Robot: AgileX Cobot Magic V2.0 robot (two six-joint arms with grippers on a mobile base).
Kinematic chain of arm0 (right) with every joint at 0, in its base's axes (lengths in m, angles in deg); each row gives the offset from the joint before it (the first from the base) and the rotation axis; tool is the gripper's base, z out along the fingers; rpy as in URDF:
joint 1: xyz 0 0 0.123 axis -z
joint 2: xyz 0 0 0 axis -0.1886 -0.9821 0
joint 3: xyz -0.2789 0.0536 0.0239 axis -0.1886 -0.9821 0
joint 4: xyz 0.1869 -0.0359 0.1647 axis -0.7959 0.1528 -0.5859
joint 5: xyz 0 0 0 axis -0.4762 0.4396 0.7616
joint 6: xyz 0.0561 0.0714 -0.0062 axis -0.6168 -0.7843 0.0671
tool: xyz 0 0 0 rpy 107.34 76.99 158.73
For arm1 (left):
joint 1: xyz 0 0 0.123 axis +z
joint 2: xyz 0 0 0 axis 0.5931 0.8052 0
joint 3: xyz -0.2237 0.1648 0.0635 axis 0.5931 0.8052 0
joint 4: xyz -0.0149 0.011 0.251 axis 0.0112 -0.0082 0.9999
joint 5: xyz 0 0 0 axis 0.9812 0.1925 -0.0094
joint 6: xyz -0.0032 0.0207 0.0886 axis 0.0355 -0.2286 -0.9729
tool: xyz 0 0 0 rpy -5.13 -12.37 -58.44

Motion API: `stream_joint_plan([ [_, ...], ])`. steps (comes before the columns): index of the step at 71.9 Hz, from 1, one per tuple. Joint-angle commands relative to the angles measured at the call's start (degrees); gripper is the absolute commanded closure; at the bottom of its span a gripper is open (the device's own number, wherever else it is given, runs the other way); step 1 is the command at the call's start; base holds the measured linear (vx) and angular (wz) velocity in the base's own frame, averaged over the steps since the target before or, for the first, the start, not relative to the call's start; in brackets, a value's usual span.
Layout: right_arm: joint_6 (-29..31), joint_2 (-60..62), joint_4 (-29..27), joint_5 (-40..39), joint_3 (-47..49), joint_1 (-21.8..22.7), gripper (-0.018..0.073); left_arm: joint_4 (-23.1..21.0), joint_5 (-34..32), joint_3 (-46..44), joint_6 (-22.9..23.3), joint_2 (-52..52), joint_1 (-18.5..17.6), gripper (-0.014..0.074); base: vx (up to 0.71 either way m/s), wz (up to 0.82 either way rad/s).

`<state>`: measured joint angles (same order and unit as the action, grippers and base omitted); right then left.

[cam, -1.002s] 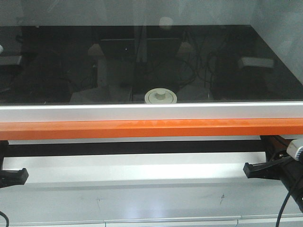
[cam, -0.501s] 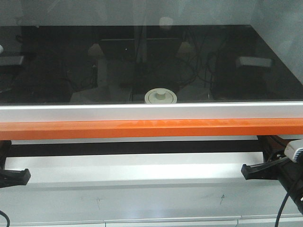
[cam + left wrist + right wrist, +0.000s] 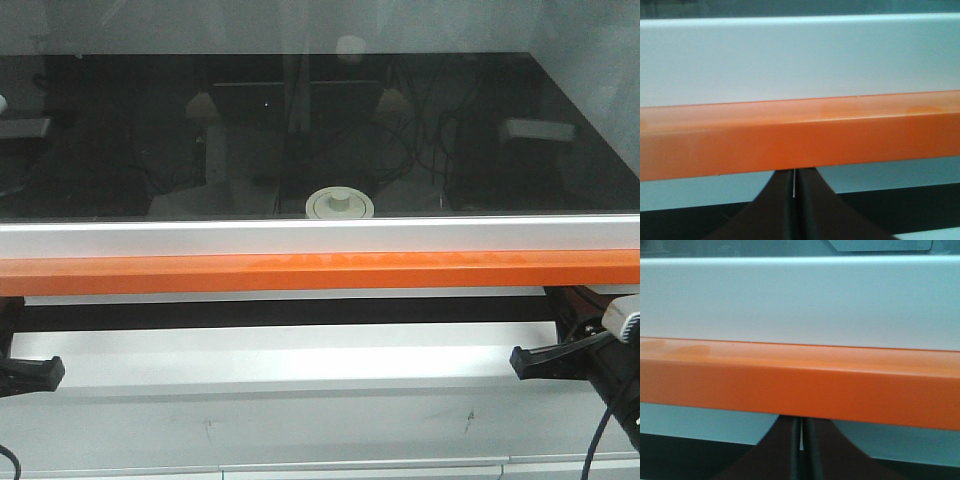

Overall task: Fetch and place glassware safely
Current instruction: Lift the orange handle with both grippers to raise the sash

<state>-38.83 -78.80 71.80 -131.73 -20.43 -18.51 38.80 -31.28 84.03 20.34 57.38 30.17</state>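
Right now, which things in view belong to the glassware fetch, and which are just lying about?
Job:
lidded glass jar, near the front edge
left tool, shut
right tool, shut
orange bar
white frame
dark glass pane

Lying about:
white-faced box, right rear

Glossy orange bar [image 3: 800, 140] right ahead of the left gripper [image 3: 794, 175], fingers [image 3: 772, 212] matt and dark. Beyond it: smooth satin white frame [image 3: 320, 237], mirror-glossy black glass [image 3: 120, 130], matt cream jar lid [image 3: 340, 204].
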Motion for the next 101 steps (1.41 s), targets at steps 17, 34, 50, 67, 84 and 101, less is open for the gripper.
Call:
stream_joint_plan([
  [17,-0.11,6.74,-0.13,-5.15,5.67,-0.06,0.056,-0.49,-7.36,-5.99,0.09,-5.8,-0.46,0.0603,0.0,0.0],
  [34,-2.48,6.91,0.0,-5.71,6.33,-0.06,0.056,-0.43,-6.55,-7.5,0.18,-6.16,-0.46,0.0603,0.0,0.0],
  [50,-2.48,6.91,0.23,-5.75,6.44,-0.06,0.056,-0.76,-6.75,-7.61,0.07,-6.82,-0.46,0.0603,0.0,0.0],
  [67,-2.96,7.52,0.91,-3.39,8.55,-0.06,0.056,1.18,-2.87,-11.48,0.07,-6.82,-0.46,0.0603,0.0,0.0],
  [84,-2.49,11.93,1.01,2.89,12.24,-0.06,0.056,1.06,-0.24,-15.34,0.13,-7.72,-0.46,0.0603,-0.01,0.0],
  [101,-2.49,14.43,0.66,3.86,13.36,-0.06,0.056,1.06,0.08,-16.15,0.01,-11.43,-0.46,0.0603,-0.02,-0.01],
])
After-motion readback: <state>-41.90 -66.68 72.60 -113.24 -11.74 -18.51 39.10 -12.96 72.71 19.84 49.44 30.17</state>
